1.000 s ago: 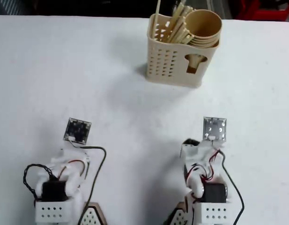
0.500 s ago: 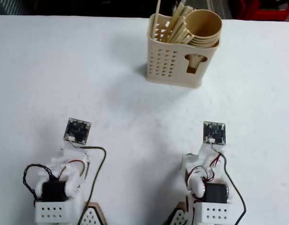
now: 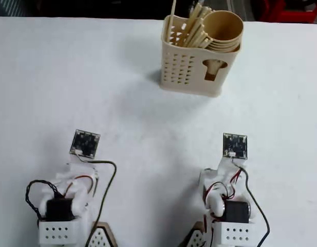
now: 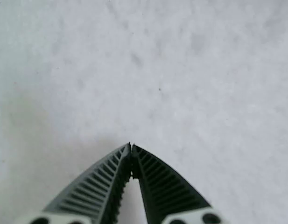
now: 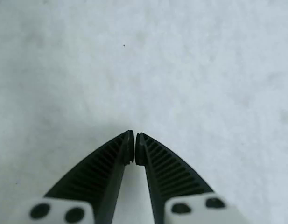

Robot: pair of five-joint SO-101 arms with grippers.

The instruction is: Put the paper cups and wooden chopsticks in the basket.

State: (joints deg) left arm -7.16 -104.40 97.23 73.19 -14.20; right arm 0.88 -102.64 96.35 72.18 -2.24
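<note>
Item 1. Basket (image 3: 191, 72): cream plastic, boxy with rounded corners. Its walls are pierced by rows of small square holes, and the front wall has a keyhole-shaped cut-out. It stands upright near the table's far edge.

Item 2. Paper cups (image 3: 222, 28): tan, round-mouthed, nested into one stack. The stack sits inside the basket, in the half on the right arm's side. It leans slightly, and its rims rise above the basket rim.

Item 3. Wooden chopsticks (image 3: 195, 25): pale, slender sticks bundled inside the basket in the half beside the cups. They lean at mixed angles, and one stands nearly upright above the rest.

Item 4. Table (image 3: 71, 77): white, matt, faintly mottled. A broad bare stretch lies between the basket and both arms, and more of the white surface extends to either side of the basket.

Item 5. Left arm (image 3: 66, 200): white printed body with black motor and loose cabling, well apart from the basket at the near edge. Left gripper (image 4: 131, 151): two dark ribbed wedge fingers with their tips pressed together, holding nothing, above bare table.

Item 6. Right arm (image 3: 225, 203): same build, near edge, roughly in line with the basket. Right gripper (image 5: 134, 147): ribbed dark fingers closed to a hairline, gripping nothing, above bare table.
</note>
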